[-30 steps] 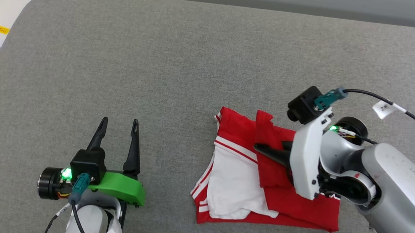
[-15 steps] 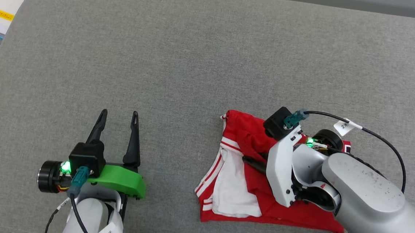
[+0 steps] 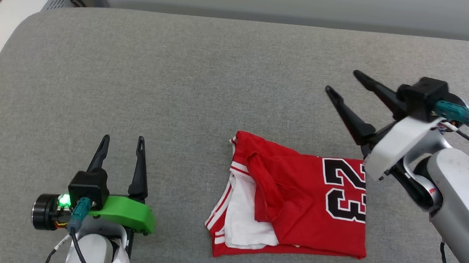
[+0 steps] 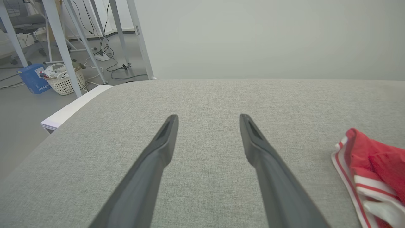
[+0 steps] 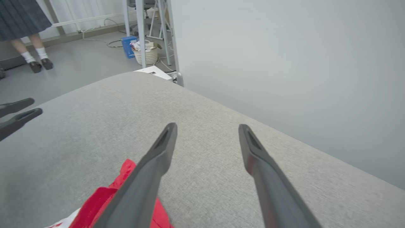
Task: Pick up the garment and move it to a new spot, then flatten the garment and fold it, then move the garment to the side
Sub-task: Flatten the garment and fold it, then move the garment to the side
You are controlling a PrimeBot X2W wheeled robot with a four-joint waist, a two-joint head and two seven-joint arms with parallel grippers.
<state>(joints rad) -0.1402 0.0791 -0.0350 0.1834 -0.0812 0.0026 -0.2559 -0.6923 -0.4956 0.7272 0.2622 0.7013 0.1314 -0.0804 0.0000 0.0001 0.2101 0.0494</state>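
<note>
Lying folded on a grey fabric-covered surface is the garment, a red sports shirt, a little right of centre in the head view and towards the near edge. Its black numerals, "23" outlined in white, face up on the right part of the fold. A white sleeve shows at the lower left of the bundle, edged with red-and-white striped trim. A loose ridge of red cloth runs down the middle of the bundle.

Up and to the right of the shirt, the right gripper hangs with its two dark fingers spread wide apart, pointing up and left, holding nothing and clear of the cloth. In its own wrist view, the right gripper shows grey surface in the gap between its fingers, and a red corner of the garment lies below its left finger.

Well to the left of the shirt, the left gripper also has its fingers parted and empty, pointing away from the robot. Its wrist view shows the left gripper over bare grey surface, with the shirt's striped edge at the far right.

Beyond the surface stand a white cabinet, metal table legs, a woven basket and a blue box. A person's legs in white socks and dark shoes stand on the floor.
</note>
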